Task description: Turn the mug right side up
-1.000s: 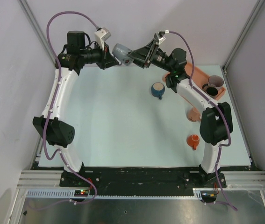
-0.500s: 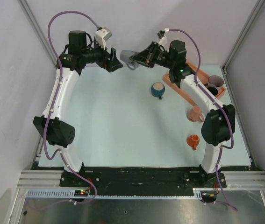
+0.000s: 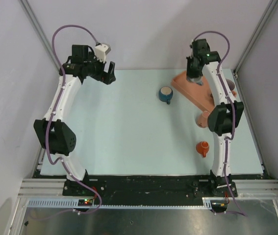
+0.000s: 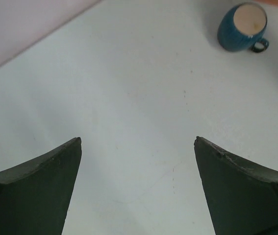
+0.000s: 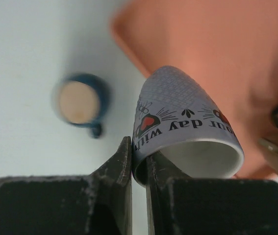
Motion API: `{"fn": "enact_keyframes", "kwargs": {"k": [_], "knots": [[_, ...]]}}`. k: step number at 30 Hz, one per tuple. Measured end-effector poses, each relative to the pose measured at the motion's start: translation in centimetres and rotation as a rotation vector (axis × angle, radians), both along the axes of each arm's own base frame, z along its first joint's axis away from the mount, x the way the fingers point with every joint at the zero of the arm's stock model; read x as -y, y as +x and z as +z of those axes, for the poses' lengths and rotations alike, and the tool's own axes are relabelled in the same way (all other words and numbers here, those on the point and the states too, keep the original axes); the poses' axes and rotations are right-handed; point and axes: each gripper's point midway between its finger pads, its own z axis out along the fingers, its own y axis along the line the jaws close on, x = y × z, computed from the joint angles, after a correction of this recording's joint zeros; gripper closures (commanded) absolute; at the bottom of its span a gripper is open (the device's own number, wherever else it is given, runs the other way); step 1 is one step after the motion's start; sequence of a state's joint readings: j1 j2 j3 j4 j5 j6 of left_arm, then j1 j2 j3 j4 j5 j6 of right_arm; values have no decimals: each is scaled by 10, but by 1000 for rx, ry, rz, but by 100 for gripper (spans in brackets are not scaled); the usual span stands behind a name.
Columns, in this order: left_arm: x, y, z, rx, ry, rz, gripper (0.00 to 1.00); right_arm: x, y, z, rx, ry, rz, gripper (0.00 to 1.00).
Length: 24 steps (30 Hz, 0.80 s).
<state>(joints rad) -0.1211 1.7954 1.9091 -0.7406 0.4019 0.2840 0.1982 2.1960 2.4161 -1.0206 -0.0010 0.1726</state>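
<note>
From the top, we see lots of bare pale blue table [image 3: 119, 127] between our arms; our right claw [image 3: 195, 78] hangs by the far edge over the flat orange tray [image 3: 185, 87], having swung there from the middle, and our left claw [image 3: 109, 73] has pulled back left. From the left wrist, our left claw [image 4: 138, 142] is wide open and holds nothing, with a small round blue mug [image 4: 241, 27] far ahead. From the right wrist, our right claw [image 5: 138, 156] pinches the rim of the tipped grey mug with black writing [image 5: 183, 122], held over the edge of the tray [image 5: 217, 49].
</note>
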Motion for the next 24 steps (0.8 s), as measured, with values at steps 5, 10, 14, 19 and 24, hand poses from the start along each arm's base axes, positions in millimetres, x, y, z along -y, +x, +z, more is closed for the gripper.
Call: {"fn": "enact_keyframes", "kwargs": {"k": [5,10,14,19,24], "knots": [[-6,-11,-29,-63,40,3,0,51,-17,-93,-265,-196,-26,100],[-9,-19,-35,-74,59,1,0,73,-25,-120,-357,-258,-19,100],[-9,-21,-32,-66,59,1,0,80,-26,-121,-363,-269,-26,100],[-9,-23,-35,-68,64,-5,0,85,-26,-139,-402,-268,-33,90],[-9,-28,-49,-100,71,-14,0,88,-21,-141,-399,-242,-44,54]]}}
